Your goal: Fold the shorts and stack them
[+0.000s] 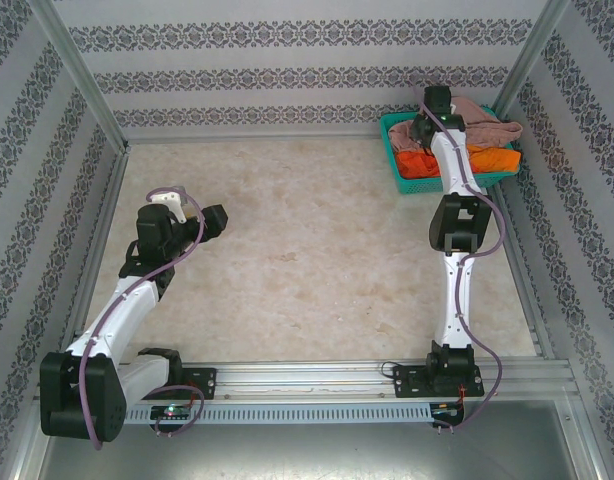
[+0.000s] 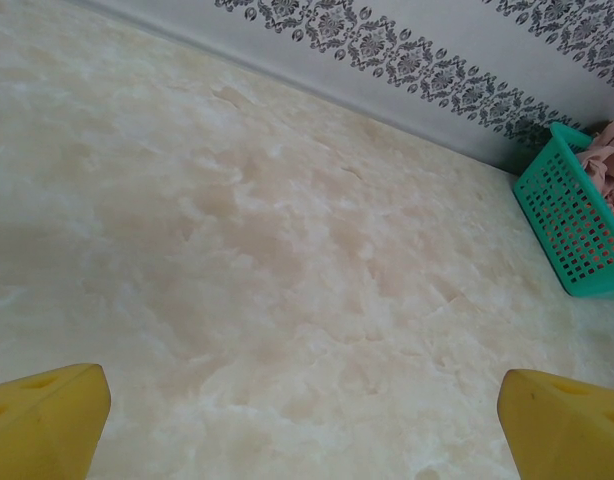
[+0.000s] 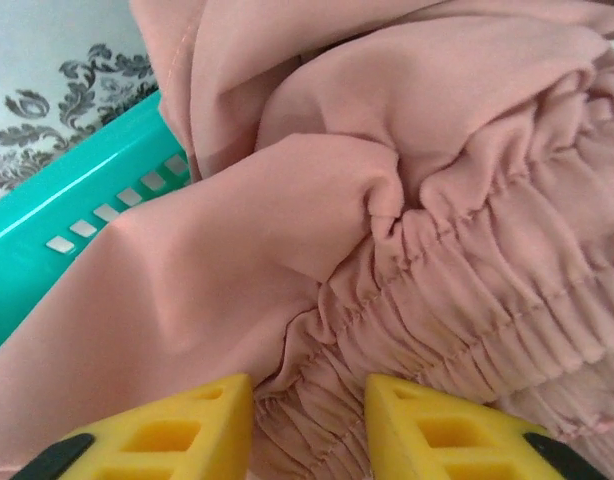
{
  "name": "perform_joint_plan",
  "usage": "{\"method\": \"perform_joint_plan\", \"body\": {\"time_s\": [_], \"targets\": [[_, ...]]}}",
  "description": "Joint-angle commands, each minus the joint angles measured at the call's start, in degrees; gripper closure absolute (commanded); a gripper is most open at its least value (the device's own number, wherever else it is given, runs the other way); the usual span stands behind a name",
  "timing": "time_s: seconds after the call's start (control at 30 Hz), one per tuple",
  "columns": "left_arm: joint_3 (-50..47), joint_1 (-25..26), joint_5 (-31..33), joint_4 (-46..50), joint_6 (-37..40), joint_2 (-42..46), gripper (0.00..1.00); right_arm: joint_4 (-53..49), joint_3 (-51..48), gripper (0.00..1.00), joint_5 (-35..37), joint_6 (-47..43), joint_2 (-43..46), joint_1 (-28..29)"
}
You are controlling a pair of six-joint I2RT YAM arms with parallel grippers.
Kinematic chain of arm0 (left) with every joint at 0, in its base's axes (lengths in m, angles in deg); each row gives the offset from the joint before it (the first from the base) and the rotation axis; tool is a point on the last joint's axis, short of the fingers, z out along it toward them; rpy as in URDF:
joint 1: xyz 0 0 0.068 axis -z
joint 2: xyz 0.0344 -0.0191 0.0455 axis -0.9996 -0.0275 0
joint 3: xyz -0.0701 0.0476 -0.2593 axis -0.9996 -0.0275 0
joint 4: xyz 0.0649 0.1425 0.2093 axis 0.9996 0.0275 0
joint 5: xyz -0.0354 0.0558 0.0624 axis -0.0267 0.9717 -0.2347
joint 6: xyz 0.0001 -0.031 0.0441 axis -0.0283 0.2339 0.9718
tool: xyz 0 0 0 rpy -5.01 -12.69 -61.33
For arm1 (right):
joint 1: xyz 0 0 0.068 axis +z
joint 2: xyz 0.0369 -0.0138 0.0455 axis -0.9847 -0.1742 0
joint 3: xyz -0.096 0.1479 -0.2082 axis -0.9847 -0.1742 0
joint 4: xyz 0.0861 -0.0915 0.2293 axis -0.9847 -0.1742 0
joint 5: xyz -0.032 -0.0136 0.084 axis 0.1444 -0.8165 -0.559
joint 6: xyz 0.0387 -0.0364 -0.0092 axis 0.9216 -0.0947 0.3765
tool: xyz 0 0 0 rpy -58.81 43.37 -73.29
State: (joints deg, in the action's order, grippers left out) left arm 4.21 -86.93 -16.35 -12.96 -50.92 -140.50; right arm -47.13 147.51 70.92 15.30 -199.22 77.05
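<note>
R arm reaches into teal basket (image 1: 395, 168) at far-right corner of desk (image 1: 307, 260), where pink shorts (image 3: 387, 200) lie atop orange shorts (image 1: 490, 160). Right jaws, part-closed, straddle the pink pair's gathered waistband, cloth betw. yellow fingers (image 3: 167, 440); firm grip or not, can't tell. Left jaws hang wide open, holding nothing, over bare desk at L, well apart from basket.

This is a lab robot booth: two arms (image 1: 455, 290) bolted to a metal rail (image 1: 317, 380) at a marble-look table (image 1: 307, 270) inside wallpapered panels (image 1: 307, 70) and aluminium posts (image 1: 80, 75)
</note>
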Motion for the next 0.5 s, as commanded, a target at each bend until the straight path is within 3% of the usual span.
{"method": "perform_joint_plan", "body": {"time_s": [0.0,0.27,0.47], "targets": [[1.34,0.44,-0.68,1.04,-0.81,-0.63,0.0,-2.67,1.0,0.5,0.18,2.0,0.54,-0.33],[1.52,0.38,-0.8,0.59,-1.33,-2.03,0.0,2.29,-13.29,0.44,-1.24,8.01,9.71,-0.33],[1.14,0.43,-0.8,0.77,-1.51,-1.33,0.0,4.06,-12.33,0.41,-2.81,11.2,8.39,-0.07]]}}
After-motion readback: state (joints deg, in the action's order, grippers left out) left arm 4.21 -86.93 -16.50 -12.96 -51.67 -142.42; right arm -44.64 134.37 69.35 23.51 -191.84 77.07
